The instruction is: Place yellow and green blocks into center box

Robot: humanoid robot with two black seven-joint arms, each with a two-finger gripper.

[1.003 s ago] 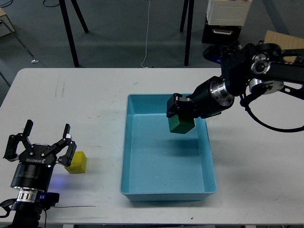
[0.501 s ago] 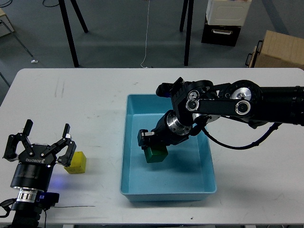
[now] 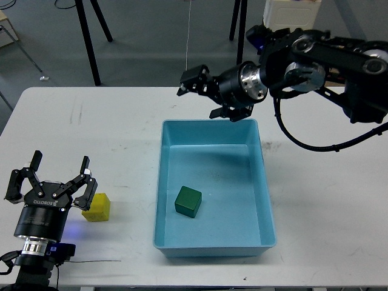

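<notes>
A green block [image 3: 188, 201] lies inside the light blue box [image 3: 262, 182], toward its front left. A yellow block [image 3: 97, 207] sits on the white table left of the box. My left gripper [image 3: 59, 176] is open and empty, its fingers just left of and above the yellow block, not touching it. My right gripper [image 3: 203, 94] is open and empty, raised above the box's far rim.
The white table [image 3: 97, 133] carries the box at its middle. Beyond the table's far edge stand black stand legs [image 3: 91, 42], a cardboard box and a black case [image 3: 282, 36] on the floor.
My right gripper lowered the green block into the box, let it go, and rose back above the far rim, open. The left arm has not moved.
</notes>
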